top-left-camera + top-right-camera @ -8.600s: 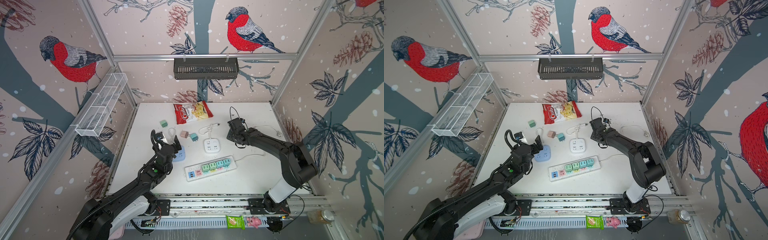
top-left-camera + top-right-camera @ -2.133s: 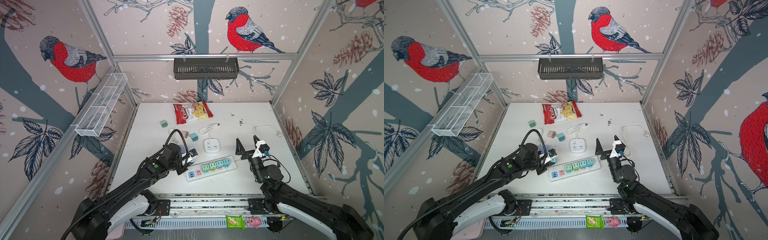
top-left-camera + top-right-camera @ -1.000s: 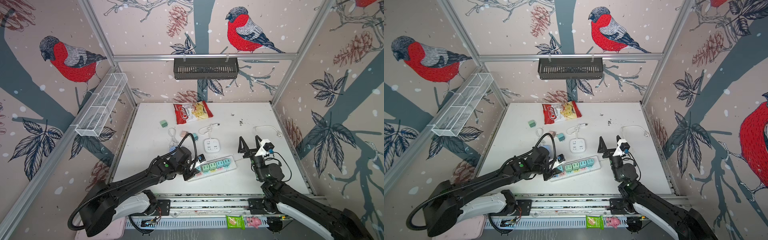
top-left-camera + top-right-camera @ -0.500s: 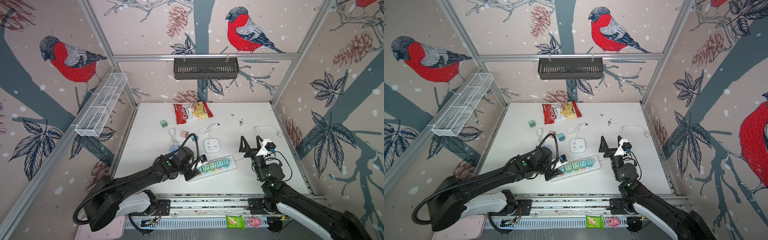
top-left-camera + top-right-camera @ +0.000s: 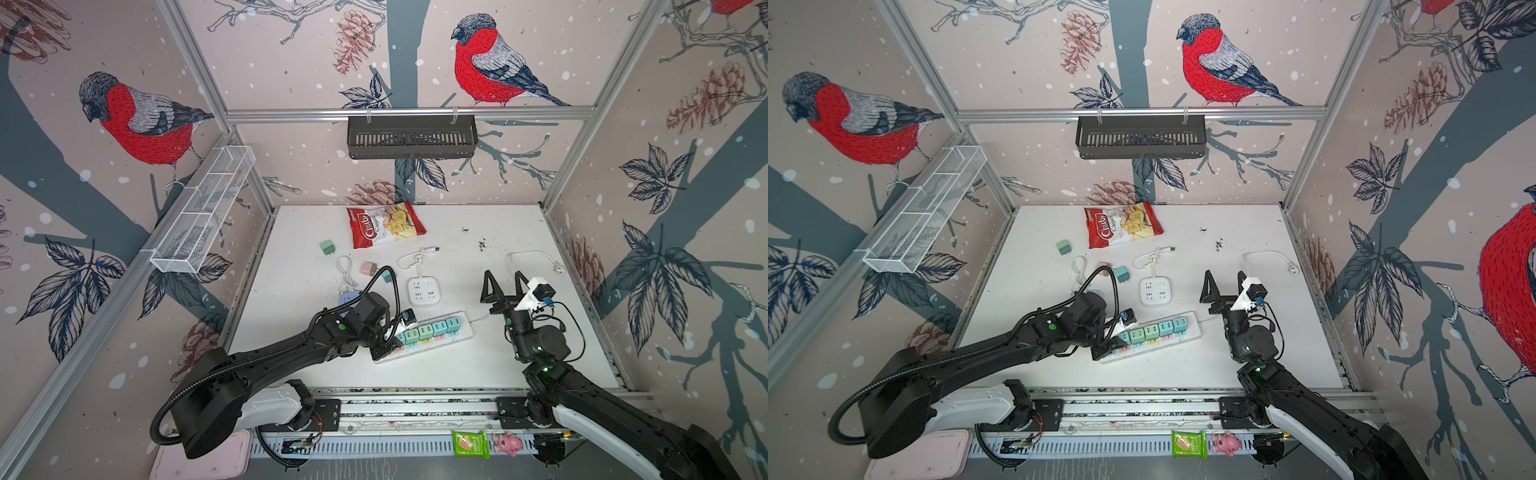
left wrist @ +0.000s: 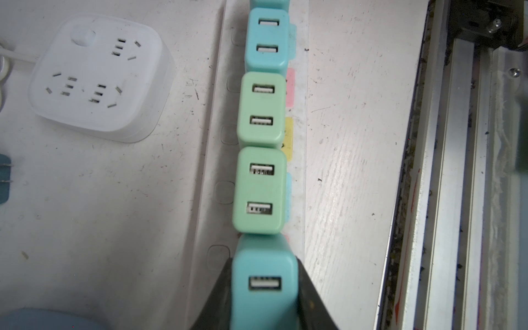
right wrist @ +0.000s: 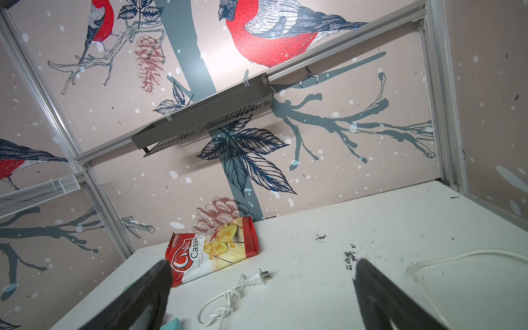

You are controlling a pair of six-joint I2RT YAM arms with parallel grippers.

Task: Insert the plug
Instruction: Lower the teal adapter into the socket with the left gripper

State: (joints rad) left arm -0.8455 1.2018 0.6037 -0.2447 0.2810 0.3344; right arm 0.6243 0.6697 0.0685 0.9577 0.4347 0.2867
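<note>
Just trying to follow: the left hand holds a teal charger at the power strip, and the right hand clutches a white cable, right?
No: in a top view the right hand is open and empty. The left hand does hold the teal charger at the power strip.

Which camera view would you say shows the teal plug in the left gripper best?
The left wrist view: the teal plug fills the foreground, clamped in the left gripper. In both top views the plug is tiny and half hidden. The right wrist view misses it.

Chargers (image 5: 426,331) in row on power strip (image 5: 465,330)
</note>
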